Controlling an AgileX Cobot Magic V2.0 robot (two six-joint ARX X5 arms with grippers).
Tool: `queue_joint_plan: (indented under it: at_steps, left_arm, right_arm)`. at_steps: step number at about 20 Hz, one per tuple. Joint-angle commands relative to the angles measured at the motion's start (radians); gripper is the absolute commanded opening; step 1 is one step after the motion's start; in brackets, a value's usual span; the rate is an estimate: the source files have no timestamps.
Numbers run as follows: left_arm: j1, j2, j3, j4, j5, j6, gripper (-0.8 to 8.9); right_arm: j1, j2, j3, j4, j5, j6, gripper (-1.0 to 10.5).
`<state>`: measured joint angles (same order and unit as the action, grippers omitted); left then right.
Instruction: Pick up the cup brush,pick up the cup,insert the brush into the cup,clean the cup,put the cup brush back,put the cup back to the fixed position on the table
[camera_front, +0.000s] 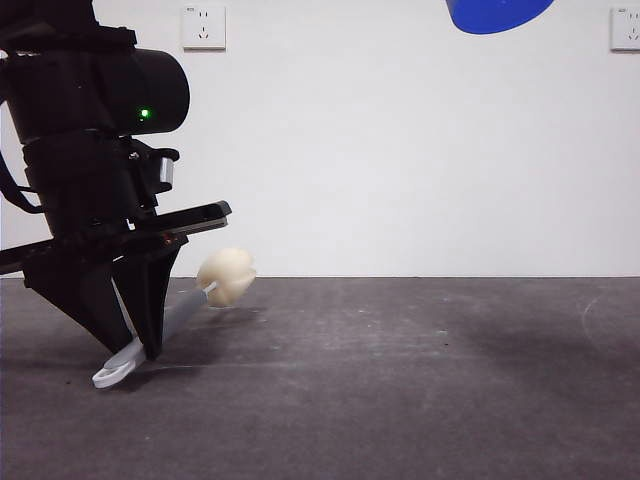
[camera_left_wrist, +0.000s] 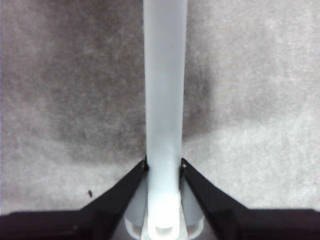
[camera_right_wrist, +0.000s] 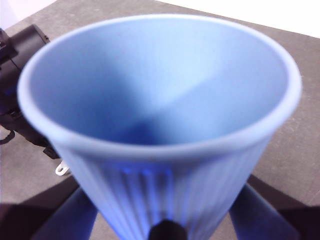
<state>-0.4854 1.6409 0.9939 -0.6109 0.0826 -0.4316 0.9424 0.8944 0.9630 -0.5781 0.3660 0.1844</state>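
The cup brush (camera_front: 190, 300) is held tilted just above the left of the table (camera_front: 400, 380), its white looped end (camera_front: 115, 370) close to the surface and its cream sponge head (camera_front: 227, 276) raised. My left gripper (camera_front: 135, 345) is shut on its grey handle (camera_left_wrist: 164, 100) near the loop. My right gripper (camera_right_wrist: 165, 220) is shut on the blue ribbed cup (camera_right_wrist: 160, 115) and holds it high in the air; only the cup's bottom (camera_front: 497, 12) shows at the top edge of the front view. The cup's open mouth faces the right wrist camera.
A white wall (camera_front: 400, 150) with two sockets (camera_front: 204, 27) stands behind the table. The left arm's black body (camera_right_wrist: 20, 65) also shows in the right wrist view, beside the cup.
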Motion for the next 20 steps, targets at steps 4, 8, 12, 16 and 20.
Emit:
queue_joint_plan:
  at_steps: [4,8,12,16,20]
  left_arm:
    - [0.001,0.045,-0.006,0.0,0.005,-0.011,-0.09]
    - [0.0,0.06,-0.006,-0.003,0.003,-0.011,-0.09]
    - [0.0,0.06,-0.006,-0.011,0.011,-0.012,0.35]
    - [0.001,0.06,-0.005,-0.019,0.088,-0.01,4.42]
    - [0.001,0.048,-0.005,-0.019,0.103,0.014,4.45]
  right_arm:
    - [0.001,-0.001,0.001,0.008,-0.002,0.011,-0.1]
    - [0.001,-0.001,0.001,-0.003,-0.002,0.011,-0.1]
    - [0.001,-0.001,0.001,-0.037,-0.002,0.011,-0.1]
    - [0.001,-0.001,0.001,-0.037,-0.002,0.01,-0.1]
    - [0.001,-0.001,0.001,-0.03,-0.002,0.01,-0.1]
